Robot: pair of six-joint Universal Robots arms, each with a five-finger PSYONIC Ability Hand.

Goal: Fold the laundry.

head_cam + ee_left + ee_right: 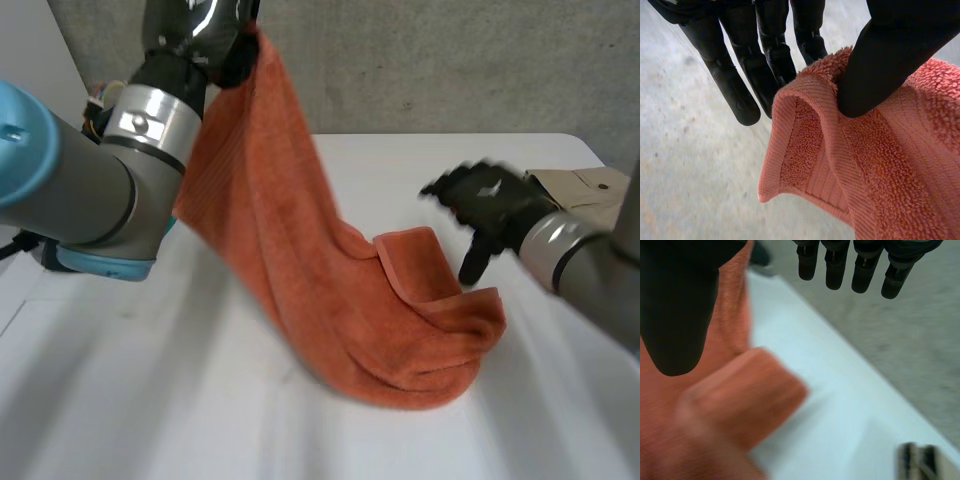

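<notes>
White worktop [150,400] carries the lower half of one orange towel [300,260]; the upper half is in the air. The towel's long axis runs on a diagonal. It's high at the back on my left side, then comes down and across to a bunched heap on the worktop, toward the right and front.

My left hand [890,60] is at the top end. The thumb is clamped on the hemmed edge near a corner, with the nearest fingertips behind the cloth, and the corner droops free just below the pinch. Left has the towel, firmly as far as I can judge.

My right hand [490,200] hovers low over the worktop, fingers straight and spread from the thumb, nothing in it.

A beige folded garment [585,190] sits near the right wrist at the worktop's right edge. It's apart from the towel and not in play.

Key relation: the towel's turned-over flap [415,260], hem showing, lies just beside the right hand on the side toward the left arm. In the right wrist view it sits below the thumb, untouched.

The right hand is clearly nearer that low end. The left is well apart from it and occupied.

My read: next the right reaches inward and down for the flap's corner, so the towel can be stretched between both hands. The risk is pinching two layers in the heap.
</notes>
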